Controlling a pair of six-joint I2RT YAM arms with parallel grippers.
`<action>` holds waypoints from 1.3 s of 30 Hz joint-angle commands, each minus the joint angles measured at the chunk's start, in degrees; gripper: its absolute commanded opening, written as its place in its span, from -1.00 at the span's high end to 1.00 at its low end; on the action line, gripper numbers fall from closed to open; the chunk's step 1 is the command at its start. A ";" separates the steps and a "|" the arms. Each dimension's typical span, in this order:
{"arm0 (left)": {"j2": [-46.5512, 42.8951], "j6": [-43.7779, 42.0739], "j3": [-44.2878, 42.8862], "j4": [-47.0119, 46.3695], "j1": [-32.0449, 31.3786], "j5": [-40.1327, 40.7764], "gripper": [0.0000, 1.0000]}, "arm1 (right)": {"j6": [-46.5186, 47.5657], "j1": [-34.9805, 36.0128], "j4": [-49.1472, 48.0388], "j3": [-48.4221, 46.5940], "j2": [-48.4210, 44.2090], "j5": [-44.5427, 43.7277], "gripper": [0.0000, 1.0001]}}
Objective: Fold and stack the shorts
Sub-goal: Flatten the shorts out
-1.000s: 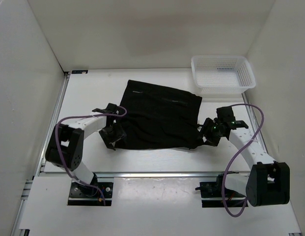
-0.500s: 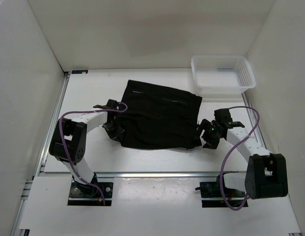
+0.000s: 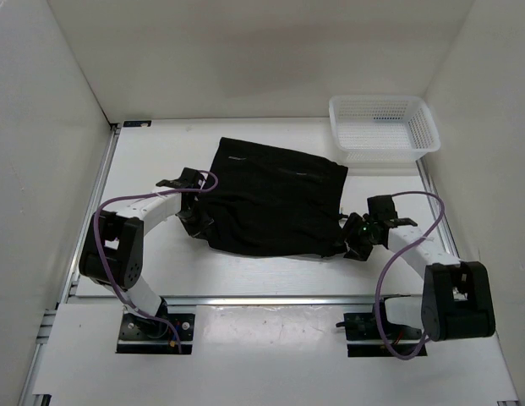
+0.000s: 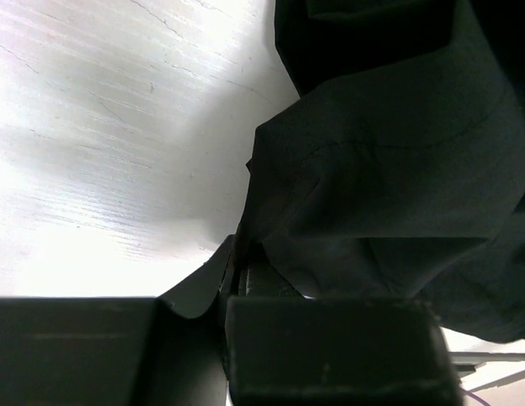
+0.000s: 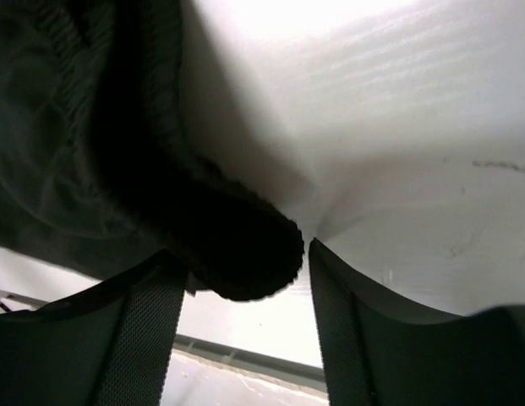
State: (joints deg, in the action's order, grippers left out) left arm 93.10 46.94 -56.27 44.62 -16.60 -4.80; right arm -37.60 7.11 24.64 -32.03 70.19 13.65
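The black shorts [image 3: 275,199] lie spread flat in the middle of the table. My left gripper [image 3: 197,222] is at their near left edge, shut on a pinch of the cloth. In the left wrist view the fabric [image 4: 389,169] bunches up from between the closed jaws of the left gripper [image 4: 237,272]. My right gripper [image 3: 351,245] is at the near right corner. In the right wrist view the right gripper [image 5: 245,260] stands open, with the thick ribbed edge of the shorts [image 5: 237,245] between its fingers and a gap beside the right finger.
A white mesh basket [image 3: 382,153] stands at the back right corner, just beyond the shorts. White walls close the table on the left, back and right. A metal rail [image 3: 262,299] runs along the near edge.
My left gripper has shut on the shorts' left edge and drawn it slightly inward. The right gripper has slid in around the near right corner.
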 commanded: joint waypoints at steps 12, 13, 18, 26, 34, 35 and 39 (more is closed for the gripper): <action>-1.96 -3.25 -7.43 2.73 1.56 -0.83 0.79 | 0.95 0.80 -3.03 -10.14 4.69 -6.79 1.00; -1.96 -4.21 -9.10 3.97 2.09 -0.31 0.79 | 0.95 0.80 -1.89 -13.81 4.69 -7.32 1.00; -4.76 -7.29 -29.26 12.58 6.57 0.23 0.79 | 4.90 0.80 7.86 -28.94 5.22 -9.25 1.00; -10.03 -4.76 -61.31 20.25 9.39 0.84 0.79 | 7.90 0.80 19.82 -58.81 1.27 -8.11 1.00; -23.30 -1.32 -71.49 14.17 9.39 6.99 0.79 | 7.90 0.80 25.09 -70.53 -7.34 -2.42 1.00; -24.10 -1.32 -73.00 14.70 9.39 8.82 0.79 | 7.90 0.80 25.10 -71.49 -8.74 -1.44 1.00; -26.74 -3.34 -81.87 18.56 9.39 12.53 0.79 | 8.43 0.80 29.58 -78.95 -10.78 2.07 1.00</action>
State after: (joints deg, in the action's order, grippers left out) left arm 67.90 45.04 -132.90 61.39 -8.45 -3.31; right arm -32.03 8.97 48.90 -106.43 60.45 16.78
